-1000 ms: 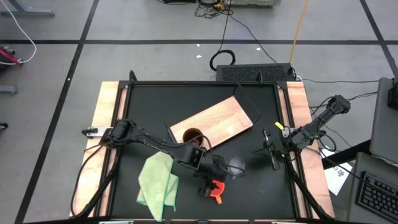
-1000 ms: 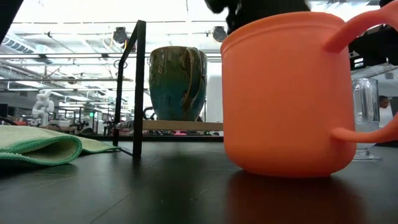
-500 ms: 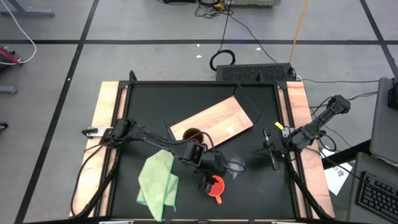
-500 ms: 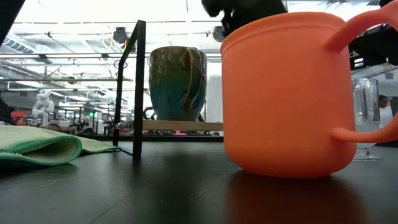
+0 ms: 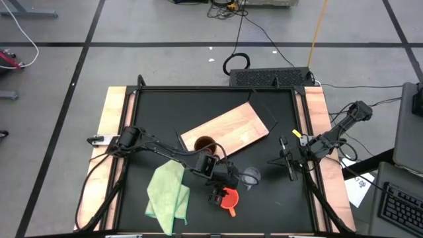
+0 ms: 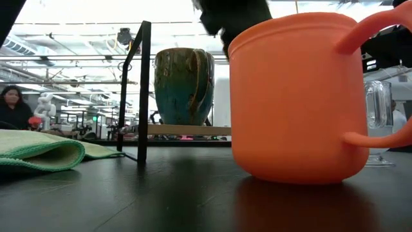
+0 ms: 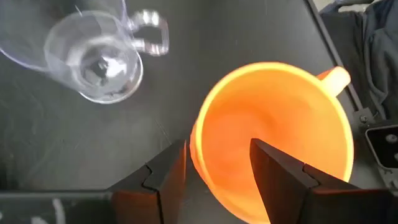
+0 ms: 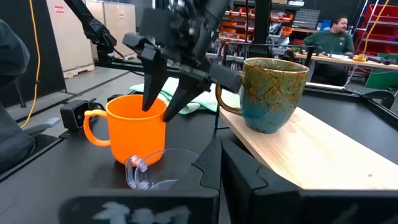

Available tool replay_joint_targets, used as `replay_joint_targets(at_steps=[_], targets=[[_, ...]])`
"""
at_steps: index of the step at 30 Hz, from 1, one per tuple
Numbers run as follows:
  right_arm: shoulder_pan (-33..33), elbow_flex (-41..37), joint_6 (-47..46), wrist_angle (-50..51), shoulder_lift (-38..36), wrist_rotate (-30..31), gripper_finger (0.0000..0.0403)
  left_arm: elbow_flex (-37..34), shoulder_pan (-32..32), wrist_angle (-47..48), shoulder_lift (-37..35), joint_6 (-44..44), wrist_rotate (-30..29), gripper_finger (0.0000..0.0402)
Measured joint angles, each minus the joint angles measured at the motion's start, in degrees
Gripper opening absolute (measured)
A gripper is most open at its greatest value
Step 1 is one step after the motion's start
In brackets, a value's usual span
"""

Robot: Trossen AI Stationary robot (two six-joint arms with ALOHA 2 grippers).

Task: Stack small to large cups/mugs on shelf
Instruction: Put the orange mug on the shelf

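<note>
The orange-red mug (image 5: 229, 197) stands upright on the black table near its near edge, handle (image 5: 231, 211) toward that edge. My left gripper (image 7: 217, 149) is open above it; one finger is inside the mug (image 7: 280, 124) and one outside its rim. The clear glass cup (image 5: 251, 176) stands just right of and beyond the mug. The brown mug (image 5: 205, 144) stands on the left end of the light-wood shelf board (image 5: 231, 129). My right gripper (image 5: 285, 162) waits shut at the table's right side. My left gripper comes at the orange mug from above, pointing down, with its fingers (image 7: 165, 180) on either side of the wall at the rim (image 7: 196, 140) opposite the handle. Whether they touch the wall, I cannot tell. The mug stands on the table.
A light green cloth (image 5: 168, 192) lies left of the orange mug. The glass cup (image 7: 93, 59) stands close beside the left gripper. A thin black frame post (image 6: 143, 90) rises in front of the board. People show in the room beyond the table.
My left gripper has shifted toward the table's left and come down over the orange mug's rim, uncovering most of the mug's opening in the high view. The mug, the glass cup and the brown mug have stayed where they were.
</note>
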State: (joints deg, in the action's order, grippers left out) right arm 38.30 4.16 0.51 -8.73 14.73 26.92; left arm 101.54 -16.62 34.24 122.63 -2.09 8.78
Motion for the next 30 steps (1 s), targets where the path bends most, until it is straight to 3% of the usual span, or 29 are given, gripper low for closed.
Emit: replay_joint_targets(at_steps=[23, 30], targets=[[-0.01, 0.00, 0.15, -0.02, 0.02, 0.00, 0.0000, -0.64, 0.15, -0.93, 0.00, -0.53, -0.92, 0.0179], [-0.02, 0.00, 0.15, -0.02, 0.02, 0.00, 0.0000, -0.64, 0.15, -0.96, 0.00, 0.52, -1.16, 0.0102]])
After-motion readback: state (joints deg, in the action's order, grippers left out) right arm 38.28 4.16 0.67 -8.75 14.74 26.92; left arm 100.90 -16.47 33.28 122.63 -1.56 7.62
